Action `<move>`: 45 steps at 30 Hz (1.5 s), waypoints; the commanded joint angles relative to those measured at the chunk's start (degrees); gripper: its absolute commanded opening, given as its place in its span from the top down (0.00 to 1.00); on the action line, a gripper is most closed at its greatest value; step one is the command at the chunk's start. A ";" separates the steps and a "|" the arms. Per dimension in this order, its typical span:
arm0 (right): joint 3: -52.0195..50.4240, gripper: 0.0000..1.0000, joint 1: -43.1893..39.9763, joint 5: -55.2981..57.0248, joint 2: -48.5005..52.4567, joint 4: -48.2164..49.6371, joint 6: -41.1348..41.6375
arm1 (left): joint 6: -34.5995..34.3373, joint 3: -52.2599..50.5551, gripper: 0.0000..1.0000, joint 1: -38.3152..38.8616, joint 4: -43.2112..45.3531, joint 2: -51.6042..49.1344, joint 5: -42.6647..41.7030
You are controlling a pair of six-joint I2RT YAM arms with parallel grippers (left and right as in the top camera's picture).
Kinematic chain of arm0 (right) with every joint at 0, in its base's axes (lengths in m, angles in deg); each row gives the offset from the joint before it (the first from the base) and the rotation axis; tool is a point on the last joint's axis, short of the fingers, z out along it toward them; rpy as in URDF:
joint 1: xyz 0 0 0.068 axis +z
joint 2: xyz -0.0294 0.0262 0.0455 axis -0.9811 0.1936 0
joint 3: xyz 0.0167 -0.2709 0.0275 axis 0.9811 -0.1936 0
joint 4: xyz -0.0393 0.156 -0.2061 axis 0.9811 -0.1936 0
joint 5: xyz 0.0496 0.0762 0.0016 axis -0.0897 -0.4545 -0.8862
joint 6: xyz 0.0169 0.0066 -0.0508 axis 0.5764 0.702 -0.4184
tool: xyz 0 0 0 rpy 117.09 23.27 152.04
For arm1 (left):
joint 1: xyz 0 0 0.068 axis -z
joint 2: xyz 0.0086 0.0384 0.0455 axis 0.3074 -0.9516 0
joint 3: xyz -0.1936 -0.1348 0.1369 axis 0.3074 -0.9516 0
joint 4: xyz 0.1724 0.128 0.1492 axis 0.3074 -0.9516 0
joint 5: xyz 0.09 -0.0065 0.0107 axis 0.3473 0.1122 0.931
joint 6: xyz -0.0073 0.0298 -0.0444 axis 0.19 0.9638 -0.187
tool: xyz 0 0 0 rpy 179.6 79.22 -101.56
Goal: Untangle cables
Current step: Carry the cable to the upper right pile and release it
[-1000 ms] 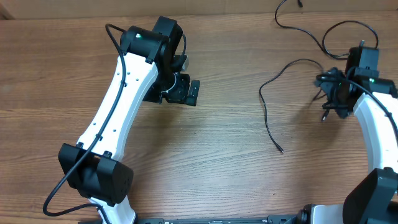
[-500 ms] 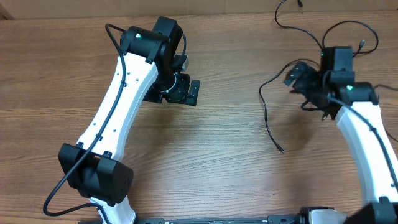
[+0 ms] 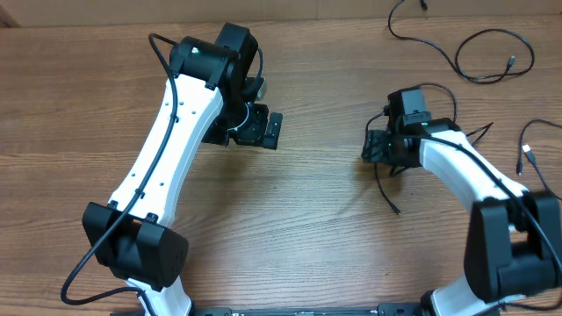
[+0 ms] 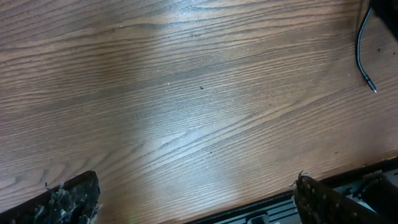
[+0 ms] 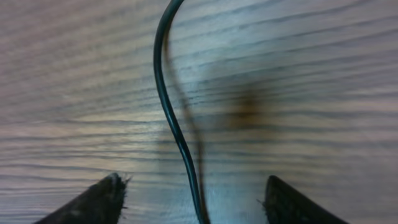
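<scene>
Right claw [image 3: 372, 147] open, straddling one cable [image 5: 169, 112] on counter [image 3: 316, 219]; nothing gripped. Left claw [image 3: 270, 131] open, empty, well left of right claw. Other cables [image 3: 479, 81] lie apart behind right claw. Judgement: mostly separated; this strand still to be laid clear.

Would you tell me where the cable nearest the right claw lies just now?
Overhead, that cable lies right of the table's middle, running beneath the right claw; the right wrist view shows it inside the open claw.

White shells on the left arm [image 3: 171, 140] and right arm [image 3: 470, 171], black joint housings — a black cable along each.
</scene>
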 commanded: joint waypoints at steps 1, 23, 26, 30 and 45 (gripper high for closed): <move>-0.11 0.39 -0.04 -1.20 2.71 1.25 -3.30 | -0.59 0.81 0.00 0.37 -0.09 1.73 -0.50; 13.25 0.49 -5.84 13.03 3.41 -0.72 -7.45 | -0.59 0.81 0.00 0.37 -0.09 1.73 -0.52; 20.74 0.00 -3.41 13.07 2.67 -5.46 -5.84 | -0.59 0.81 0.00 0.37 -0.09 1.73 -0.50; 29.24 0.00 -2.45 13.88 0.22 -10.38 1.40 | -0.59 0.81 0.00 0.37 -0.09 1.73 -0.50; 38.32 0.00 -2.67 16.39 -29.18 9.73 4.55 | -0.59 0.81 0.00 0.37 -0.09 1.73 -0.50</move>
